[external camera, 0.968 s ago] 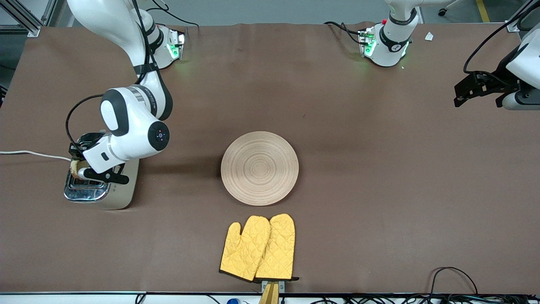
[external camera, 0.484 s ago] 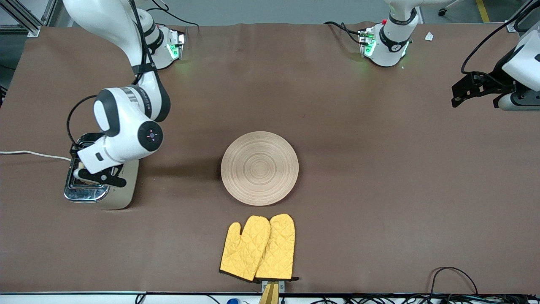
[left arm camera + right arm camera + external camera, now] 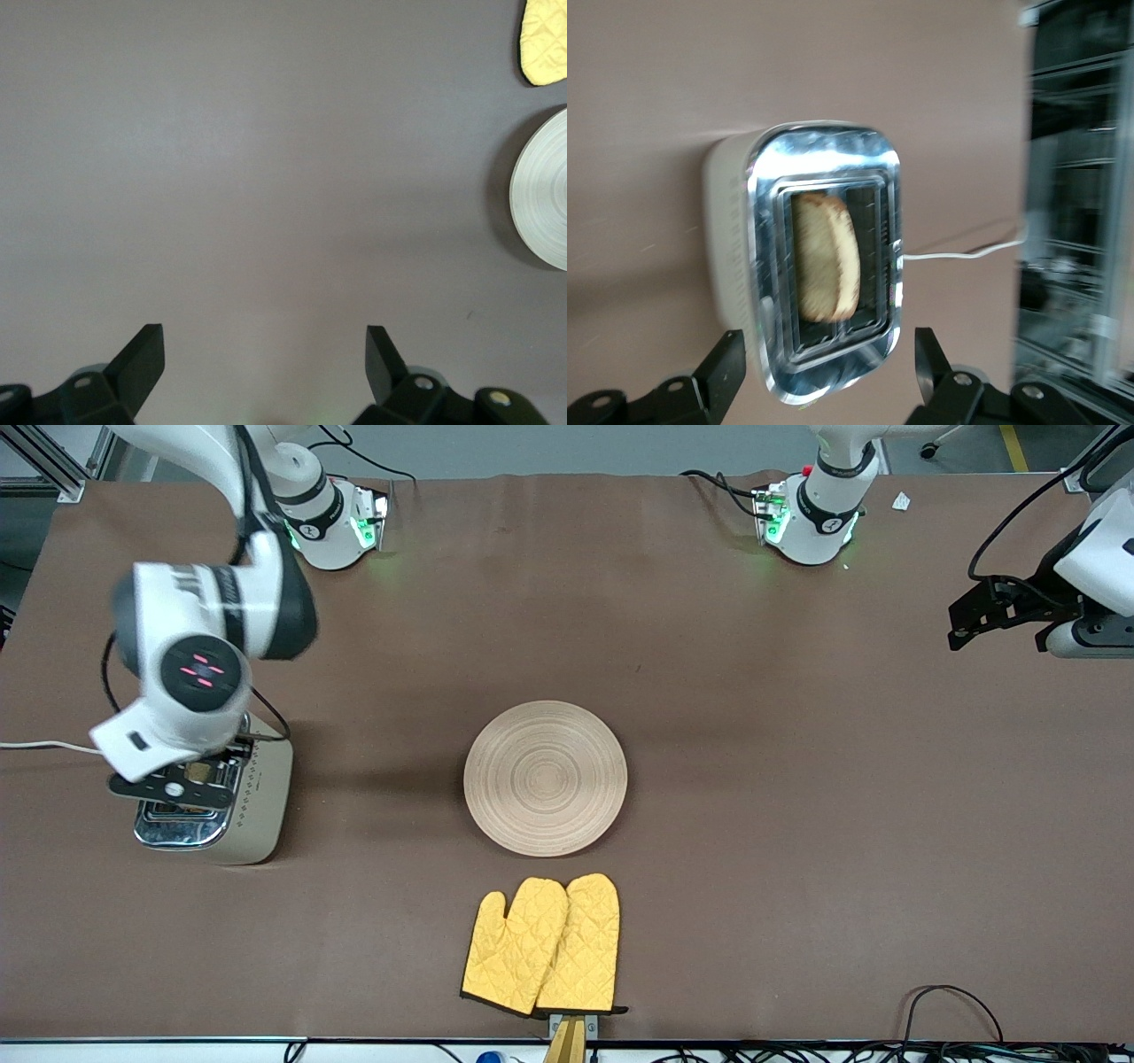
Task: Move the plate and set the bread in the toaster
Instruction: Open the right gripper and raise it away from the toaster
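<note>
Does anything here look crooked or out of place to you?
Only the bread: it sits tilted in the toaster, leaning across a slot, its top sticking up. The right gripper hangs open over it. The plate and yellow oven mitts lie tidy.

The whole table (image 3: 797, 824) is seen from high in front. The toaster (image 3: 815, 266) is viewed closely from above by the right wrist camera; bare table (image 3: 266, 177) and the plate's (image 3: 545, 204) edge by the left.

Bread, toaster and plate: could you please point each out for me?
bread (image 3: 826, 258), right wrist view, its crusty top edge.
toaster (image 3: 824, 142), right wrist view, chrome top rim.
plate (image 3: 545, 778), front view, its centre rings.
</note>
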Motion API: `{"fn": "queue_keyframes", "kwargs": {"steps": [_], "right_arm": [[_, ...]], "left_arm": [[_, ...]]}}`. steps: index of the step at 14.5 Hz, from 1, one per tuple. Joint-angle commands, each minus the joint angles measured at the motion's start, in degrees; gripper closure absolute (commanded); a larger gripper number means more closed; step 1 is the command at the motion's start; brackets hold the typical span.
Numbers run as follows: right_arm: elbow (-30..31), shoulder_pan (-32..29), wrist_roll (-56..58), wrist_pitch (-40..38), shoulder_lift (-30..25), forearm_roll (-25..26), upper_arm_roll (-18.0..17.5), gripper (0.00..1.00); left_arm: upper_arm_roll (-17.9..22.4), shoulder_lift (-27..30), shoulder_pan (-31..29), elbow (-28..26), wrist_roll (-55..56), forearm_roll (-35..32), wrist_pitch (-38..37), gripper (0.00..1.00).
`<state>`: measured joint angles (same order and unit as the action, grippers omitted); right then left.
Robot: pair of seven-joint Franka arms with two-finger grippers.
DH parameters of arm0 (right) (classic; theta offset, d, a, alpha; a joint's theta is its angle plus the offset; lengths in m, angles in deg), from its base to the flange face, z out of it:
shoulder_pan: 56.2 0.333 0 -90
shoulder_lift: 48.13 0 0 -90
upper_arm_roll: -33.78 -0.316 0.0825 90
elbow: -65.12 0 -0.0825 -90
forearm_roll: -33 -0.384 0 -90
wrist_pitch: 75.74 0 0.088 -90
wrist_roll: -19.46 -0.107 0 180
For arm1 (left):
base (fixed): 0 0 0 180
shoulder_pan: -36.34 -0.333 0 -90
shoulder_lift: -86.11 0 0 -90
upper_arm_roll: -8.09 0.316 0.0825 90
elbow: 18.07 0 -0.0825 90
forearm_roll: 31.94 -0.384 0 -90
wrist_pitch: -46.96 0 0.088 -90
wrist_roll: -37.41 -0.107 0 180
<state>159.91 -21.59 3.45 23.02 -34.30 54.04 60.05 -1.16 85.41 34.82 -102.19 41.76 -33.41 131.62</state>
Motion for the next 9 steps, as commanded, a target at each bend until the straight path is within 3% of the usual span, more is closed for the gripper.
{"fn": "queue_keyframes", "kwargs": {"steps": [1, 5, 6, 9], "right_arm": [[2.2, -5.4, 9.7, -0.1, -8.4, -10.0, -0.6, 0.15], [2.2, -9.7, 16.3, -2.7, -14.3, -17.5, -0.6, 0.09], [2.2, -10.0, 17.1, -3.2, -15.3, -18.0, -0.5, 0.02], [1.7, -10.5, 18.4, -5.2, -17.3, -18.0, -0.5, 0.0]], "left_arm": [[-0.4, 0.0, -0.2, 0.4, 0.3, -0.1, -0.6, 0.0], [-0.4, 0.1, -0.4, 0.3, 0.3, -0.1, -0.6, 0.0], [-0.4, 0.0, -0.3, 0.3, 0.3, -0.1, -0.6, 0.0], [-0.4, 0.0, -0.3, 0.3, 0.3, -0.1, -0.6, 0.0]]}}
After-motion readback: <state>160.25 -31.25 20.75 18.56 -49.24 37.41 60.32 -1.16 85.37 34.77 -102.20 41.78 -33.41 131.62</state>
